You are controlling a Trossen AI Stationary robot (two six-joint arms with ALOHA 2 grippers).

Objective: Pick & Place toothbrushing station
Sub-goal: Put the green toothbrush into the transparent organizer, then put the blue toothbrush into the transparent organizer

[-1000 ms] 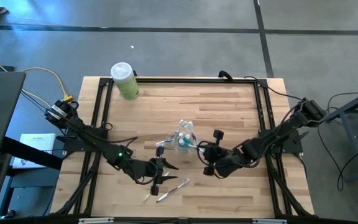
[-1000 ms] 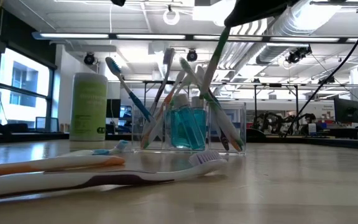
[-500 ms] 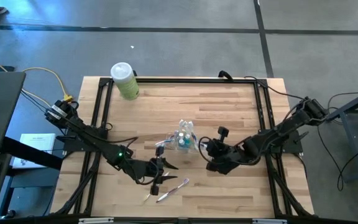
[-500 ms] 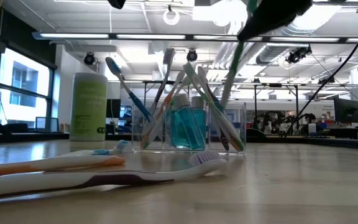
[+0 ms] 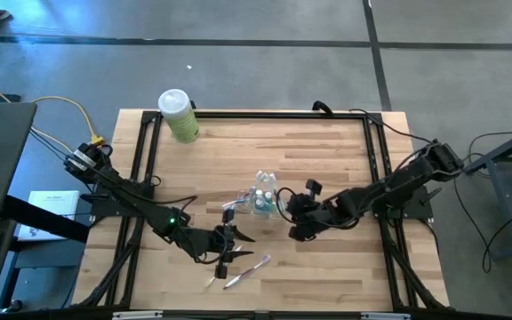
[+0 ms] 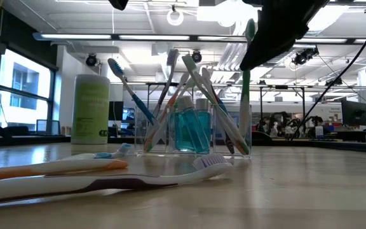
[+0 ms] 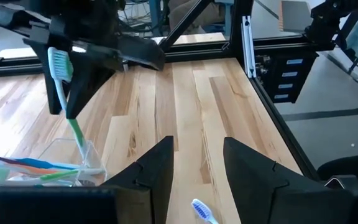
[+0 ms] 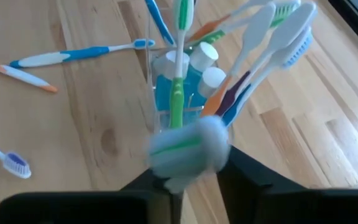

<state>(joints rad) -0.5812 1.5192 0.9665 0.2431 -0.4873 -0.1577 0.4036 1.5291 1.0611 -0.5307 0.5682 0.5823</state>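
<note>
A clear plastic cup [image 5: 265, 199] stands mid-table, holding several toothbrushes and teal white-capped tubes [image 6: 192, 130]. A green-and-white toothbrush [image 6: 244, 102] stands nearly upright with its lower end inside the cup and its head [image 7: 58, 63] up beside my right gripper [image 5: 290, 213], which hangs just above the cup's right side. My left gripper [image 7: 197, 168] hovers open near the table's front, left of the cup, with nothing in it. Loose toothbrushes [image 5: 245, 268] lie flat on the wood below it.
A pale-green bottle with a white cap [image 5: 179, 116] stands at the far left corner. More loose brushes, blue [image 8: 79, 55] and orange [image 8: 17, 73], lie by the cup. A black frame [image 5: 376, 178] borders the table. Bare wood lies at the far side and right.
My right gripper has gone toward the cup, down and a little toward the far side, tipping and rolling as it went. The green toothbrush, slanting above the cup a second ago, has swung upright and its lower end has sunk into the cup.
</note>
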